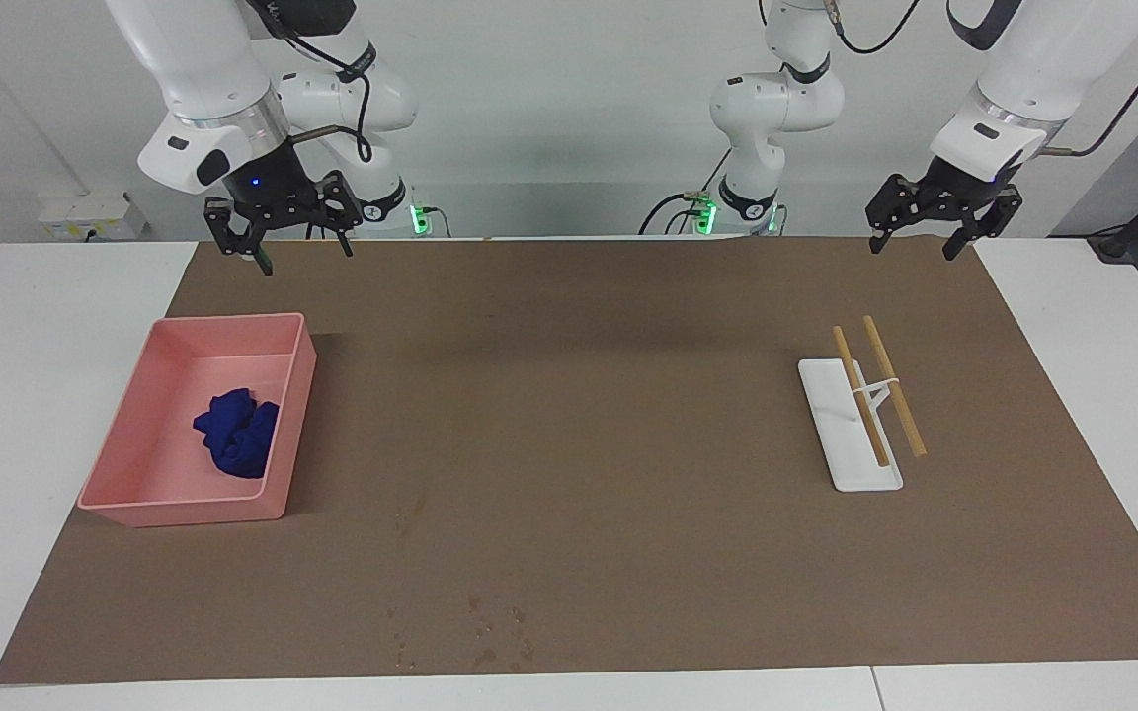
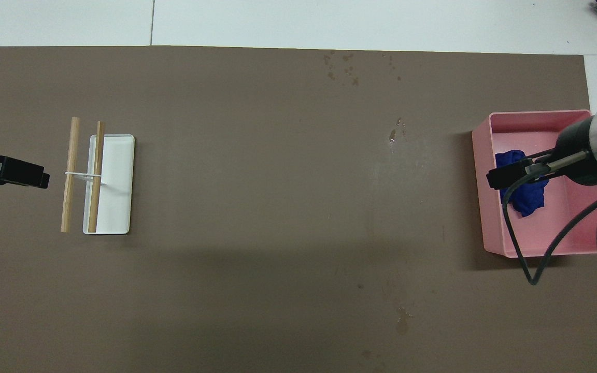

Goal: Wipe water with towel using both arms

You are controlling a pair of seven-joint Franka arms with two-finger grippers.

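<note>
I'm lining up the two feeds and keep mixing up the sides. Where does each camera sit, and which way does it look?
Facing view: high across the table, looking at the robots; both arms show, cut off at the top, right gripper raised over the table's edge near the tray, left gripper waiting.
Overhead view: above the robots' end, looking steeply down; only the left gripper and the right gripper with its wrist show, over the towel.
Shared: towel, tray, white stand, water drops, half a turn apart.
</note>
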